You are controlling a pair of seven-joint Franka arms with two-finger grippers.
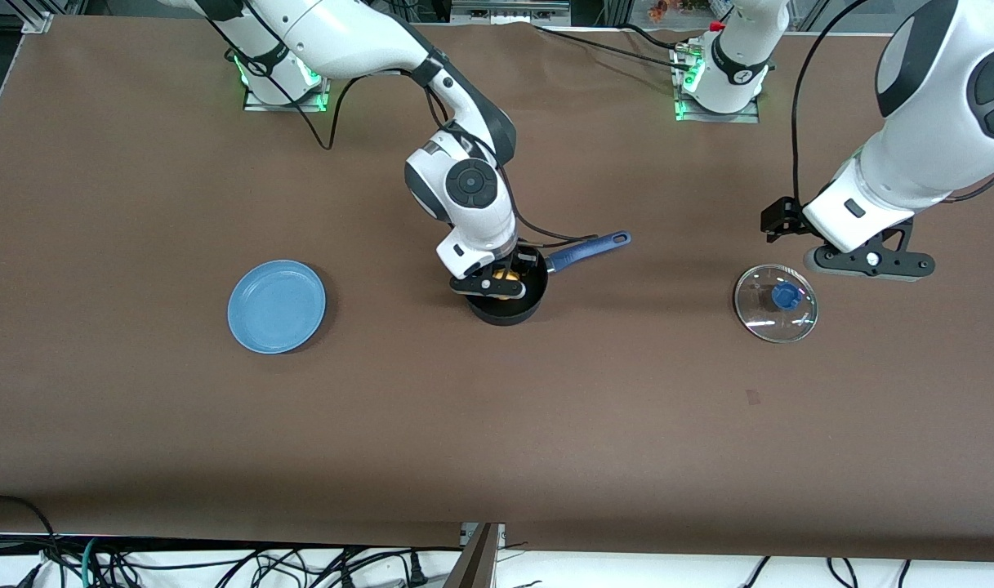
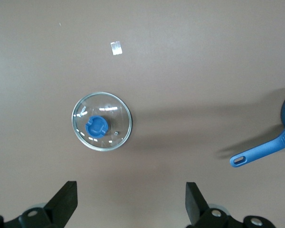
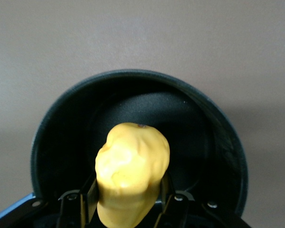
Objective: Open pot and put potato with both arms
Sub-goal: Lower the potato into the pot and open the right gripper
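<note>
The black pot (image 1: 509, 313) stands open mid-table, its blue handle (image 1: 590, 247) pointing toward the left arm's end. My right gripper (image 1: 501, 282) is shut on the yellow potato (image 1: 506, 278) and holds it in the pot's mouth. In the right wrist view the potato (image 3: 132, 166) hangs between the fingers over the pot's dark inside (image 3: 190, 123). The glass lid (image 1: 776, 302) with its blue knob lies flat on the table toward the left arm's end. My left gripper (image 1: 868, 261) is open and empty over bare table beside the lid (image 2: 101, 127).
A flat blue plate (image 1: 276, 306), with nothing on it, lies toward the right arm's end of the table. A small pale tape mark (image 2: 116, 48) is on the brown table near the lid. The pot's handle end (image 2: 263, 153) shows in the left wrist view.
</note>
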